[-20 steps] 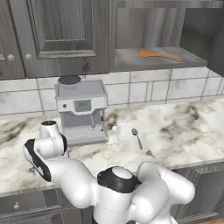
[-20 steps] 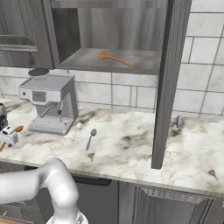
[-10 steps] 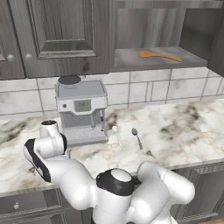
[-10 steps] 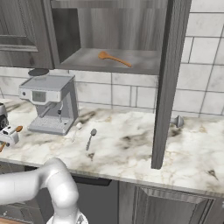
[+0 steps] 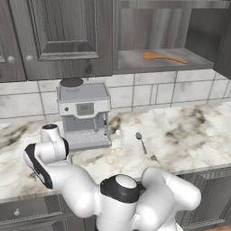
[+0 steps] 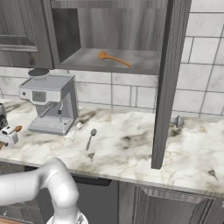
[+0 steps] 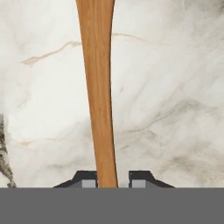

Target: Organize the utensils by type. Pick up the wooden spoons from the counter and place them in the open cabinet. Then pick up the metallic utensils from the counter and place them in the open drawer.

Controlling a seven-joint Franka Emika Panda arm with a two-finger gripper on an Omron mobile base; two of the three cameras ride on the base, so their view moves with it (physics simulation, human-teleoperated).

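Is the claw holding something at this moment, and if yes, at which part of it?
No. The claw is still open around a wooden spoon's thin handle, which runs between the two fingertips over the counter.

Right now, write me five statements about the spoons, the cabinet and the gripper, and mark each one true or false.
1. One wooden spoon lies on the open cabinet shelf. True.
2. The gripper is open around the handle of the second wooden spoon. True.
3. Both silvery spoons are already in the drawer. False: the darker silvery spoon and the pale silvery spoon lie on the counter near the coffee machine.
4. The coffee machine stands inside the open cabinet. False: it stands on the counter against the tiled wall.
5. The spoon between the fingertips is metal. False: it is orange-brown wood.
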